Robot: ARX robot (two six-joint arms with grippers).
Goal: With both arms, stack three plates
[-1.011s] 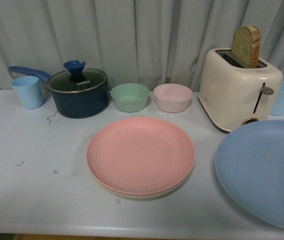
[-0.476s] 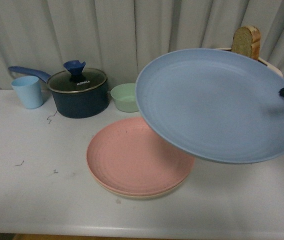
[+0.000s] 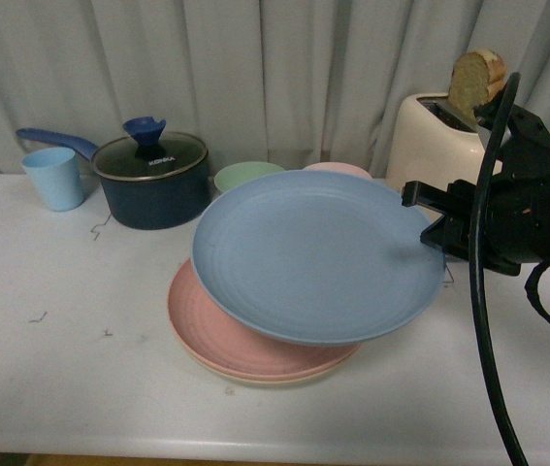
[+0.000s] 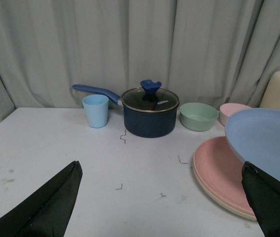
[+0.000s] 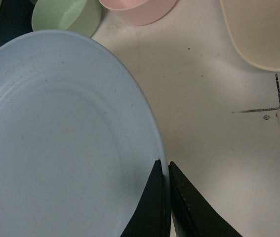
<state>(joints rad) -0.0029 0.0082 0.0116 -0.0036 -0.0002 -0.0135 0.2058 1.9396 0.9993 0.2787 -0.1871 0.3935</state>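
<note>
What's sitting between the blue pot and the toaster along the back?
A green bowl and a pink bowl, side by side; the left wrist view shows them most clearly.

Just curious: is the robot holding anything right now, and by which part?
Yes: the right gripper pinches the blue plate by its rim; the left gripper, open, holds nothing.

Right arm (image 3: 527, 209) extends in from the right, cable looping. Its right gripper (image 3: 422, 216) has its fingers (image 5: 154, 207) pinched together on the blue plate (image 3: 313, 257) rim. Left gripper (image 4: 160, 167) – fingers spread wide, nothing between them.
</note>
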